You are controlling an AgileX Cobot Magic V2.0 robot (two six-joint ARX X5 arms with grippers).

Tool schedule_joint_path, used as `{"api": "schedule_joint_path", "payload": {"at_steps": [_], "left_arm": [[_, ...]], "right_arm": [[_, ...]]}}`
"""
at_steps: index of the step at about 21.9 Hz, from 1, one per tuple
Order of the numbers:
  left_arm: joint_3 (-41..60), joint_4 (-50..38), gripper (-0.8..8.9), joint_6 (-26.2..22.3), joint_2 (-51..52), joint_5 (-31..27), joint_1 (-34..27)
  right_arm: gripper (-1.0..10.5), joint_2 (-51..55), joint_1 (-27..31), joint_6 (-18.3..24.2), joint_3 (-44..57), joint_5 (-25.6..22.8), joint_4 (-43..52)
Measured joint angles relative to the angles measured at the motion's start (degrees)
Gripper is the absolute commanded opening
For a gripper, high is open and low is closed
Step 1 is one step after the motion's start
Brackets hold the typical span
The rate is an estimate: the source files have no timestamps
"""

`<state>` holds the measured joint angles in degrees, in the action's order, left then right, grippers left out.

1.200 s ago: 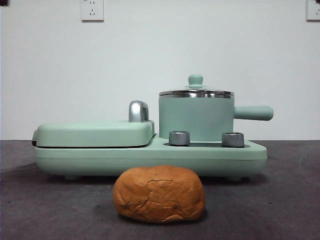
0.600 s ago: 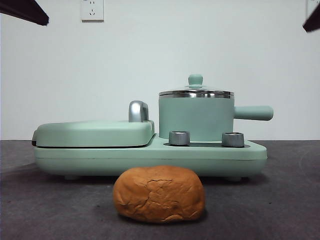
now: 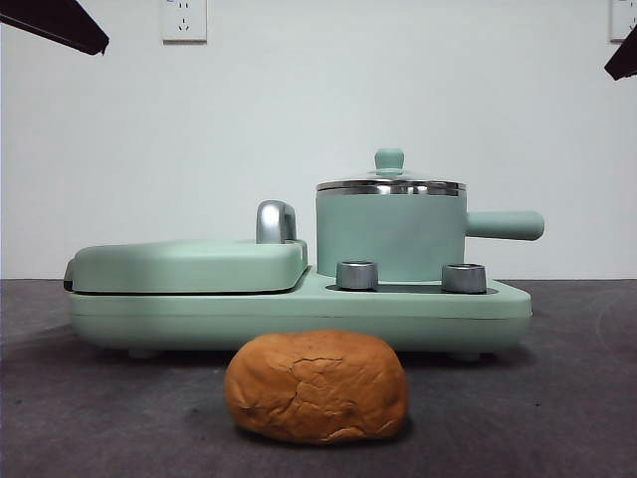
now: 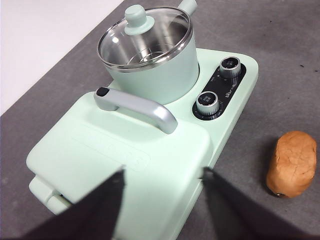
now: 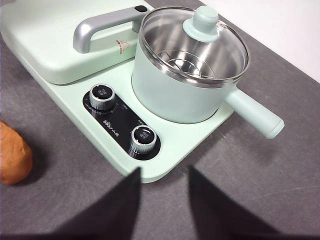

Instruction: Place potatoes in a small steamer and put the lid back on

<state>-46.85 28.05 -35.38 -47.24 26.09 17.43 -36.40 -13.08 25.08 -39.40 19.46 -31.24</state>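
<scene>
Potatoes [image 3: 317, 386] whole in front view; steamer [image 5: 185, 75] interior only via wrist cams.

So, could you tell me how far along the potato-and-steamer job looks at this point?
Nothing is done yet. The lid sits on the small steamer, and the potato lies on the table in front of the appliance. Nothing is in hand: the left gripper hovers open above the griddle cover, the right gripper open near the dials. Left: lift the lid, load the potato, replace the lid.
</scene>
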Motion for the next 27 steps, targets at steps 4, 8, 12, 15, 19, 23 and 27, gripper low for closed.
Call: {"api": "schedule_joint_path", "payload": {"at_steps": [4,8,12,15,19,23,27], "left_arm": [[-0.02,0.0,3.11,0.9,0.0,-0.04,0.0],[-0.02,-0.46,3.07,2.23,-0.02,-0.04,0.07],[-0.02,-5.01,3.07,7.74,-1.16,-0.07,0.79],[-0.02,-10.82,3.07,14.75,-3.48,-0.09,1.88],[-0.02,-20.31,3.07,22.86,-8.35,-0.24,4.17],[-0.2,-29.0,3.07,26.64,-14.14,-0.44,6.73],[-2.4,-34.64,3.07,28.61,-20.61,-1.92,9.09]], "right_arm": [[2.2,0.0,0.0,0.09,0.0,0.0,-0.02],[2.2,0.0,0.0,-0.42,0.0,-0.02,0.0],[2.2,0.0,0.0,-3.52,0.0,-0.02,0.0],[2.2,0.0,0.0,-5.97,0.0,-0.02,0.11],[2.2,0.0,0.0,-8.33,0.0,0.0,0.39],[2.2,0.0,0.0,-9.07,0.0,0.0,0.7],[2.2,0.0,0.0,-9.2,0.0,0.0,0.76]]}}
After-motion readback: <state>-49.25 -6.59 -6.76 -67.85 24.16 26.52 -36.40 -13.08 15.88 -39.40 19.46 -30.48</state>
